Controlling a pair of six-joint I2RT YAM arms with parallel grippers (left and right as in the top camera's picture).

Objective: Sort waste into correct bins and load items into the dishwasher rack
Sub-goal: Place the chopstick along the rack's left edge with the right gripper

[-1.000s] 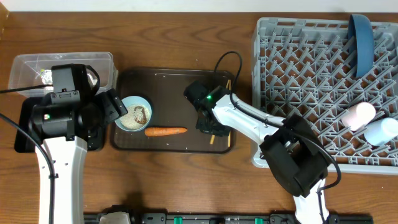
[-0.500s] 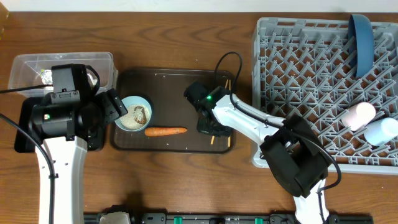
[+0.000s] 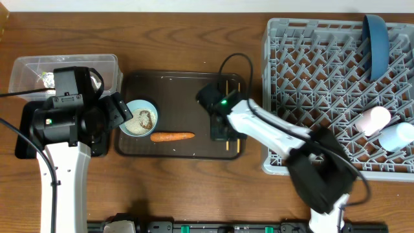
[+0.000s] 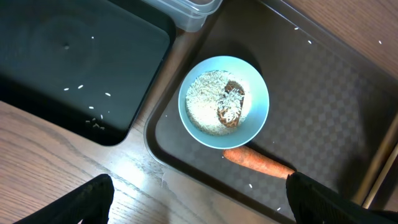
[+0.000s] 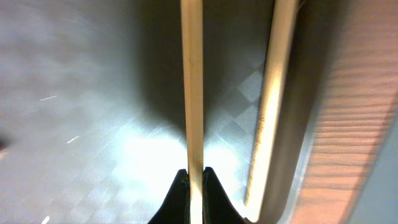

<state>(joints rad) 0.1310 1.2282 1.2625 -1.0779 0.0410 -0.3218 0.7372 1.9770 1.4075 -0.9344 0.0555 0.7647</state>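
One chopstick (image 5: 191,93) is pinched in my right pincer's (image 5: 191,179) closed tips, swung since a second ago from slanted to 12 o'clock, beside the second chopstick (image 5: 273,93) at the brown tray's (image 3: 174,81) 3 o'clock edge, ready for the rack (image 3: 310,77).

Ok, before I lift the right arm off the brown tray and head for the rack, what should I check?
1. Right hand shut on the inner chopstick: ok, it is pinched in the wrist view.
2. Outer chopstick in the grip too: not ok, it lies apart, by the tray rim.
3. Inner chopstick off the tray: cannot tell.
4. Free slots in the rack: ok; the dark-blue dish, pinkish cup and light-blue cup sit on its right side only.
5. Left hand out of the path: ok, open above the bowl.
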